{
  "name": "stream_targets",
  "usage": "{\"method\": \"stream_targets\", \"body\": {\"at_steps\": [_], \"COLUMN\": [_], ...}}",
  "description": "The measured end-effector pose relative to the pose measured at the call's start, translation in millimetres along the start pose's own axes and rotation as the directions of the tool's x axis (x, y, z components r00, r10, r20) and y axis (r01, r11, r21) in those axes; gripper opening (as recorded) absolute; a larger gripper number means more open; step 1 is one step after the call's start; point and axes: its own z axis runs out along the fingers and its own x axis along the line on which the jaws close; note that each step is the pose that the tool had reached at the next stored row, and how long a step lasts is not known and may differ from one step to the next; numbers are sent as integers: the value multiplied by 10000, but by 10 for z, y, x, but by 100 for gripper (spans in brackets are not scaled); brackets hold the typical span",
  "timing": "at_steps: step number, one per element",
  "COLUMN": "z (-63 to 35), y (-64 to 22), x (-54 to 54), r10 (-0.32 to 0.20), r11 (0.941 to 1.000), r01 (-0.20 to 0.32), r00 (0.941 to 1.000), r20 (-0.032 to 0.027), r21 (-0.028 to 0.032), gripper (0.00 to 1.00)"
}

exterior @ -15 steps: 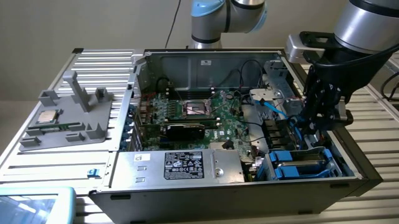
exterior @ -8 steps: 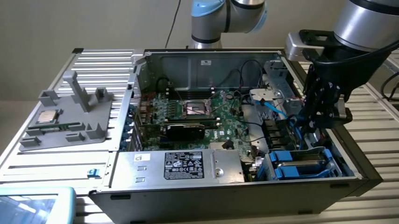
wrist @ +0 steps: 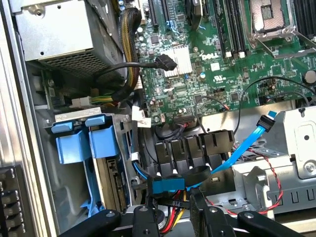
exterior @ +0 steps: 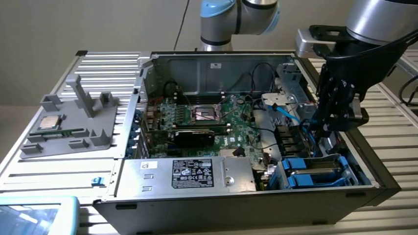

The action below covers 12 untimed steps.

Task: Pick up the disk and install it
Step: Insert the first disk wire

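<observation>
The disk [exterior: 315, 170] lies in the drive bay at the front corner of the open computer case, on the exterior view's right. Its silver-grey top shows between the blue carrier frame. In the wrist view the carrier's blue tabs [wrist: 83, 143] stand at the bay's edge. My gripper [exterior: 324, 131] hangs inside the case just behind the bay, above the cables. In the wrist view my gripper [wrist: 173, 217] has its black fingers [wrist: 145, 219] apart. Red and yellow wires show beyond the gap. A blue-tagged connector seems clamped between the fingers.
The motherboard [exterior: 209, 117] fills the case floor, with the silver power supply box [exterior: 196, 174] at the front. A light blue cable [wrist: 247, 143] loops near my gripper, beside a metal cage [exterior: 294, 83]. On the exterior view's left, a grey fixture [exterior: 72, 127] holds a CPU chip [exterior: 51, 122].
</observation>
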Motion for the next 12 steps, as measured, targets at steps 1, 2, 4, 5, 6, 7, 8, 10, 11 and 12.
{"method": "stream_targets", "body": {"at_steps": [1,2,4,5,6,7,8,10,11,12], "z": [-4,-5,-6,-6,-6,-6,-5,-5,-4,-3], "y": [12,22,38,45,51,56,61,70,73,76], "x": [2,5,8,9,11,12,13,15,16,17], "r10": [0,2,26,43,66,88,109,143,157,171], "r11": [10000,10000,10000,9999,9999,9999,9998,9997,9996,9995], "r01": [0,-2,-25,-41,-64,-86,-106,-138,-151,-164], "r00": [10000,10000,10000,9999,9999,9998,9998,9997,9996,9996], "r20": [-18,-32,-94,-130,-159,-174,-188,-214,-221,-224], "r21": [38,60,91,106,120,134,158,218,250,286], "gripper": [36,36,36,36,36,36,36,36,36,36]}}
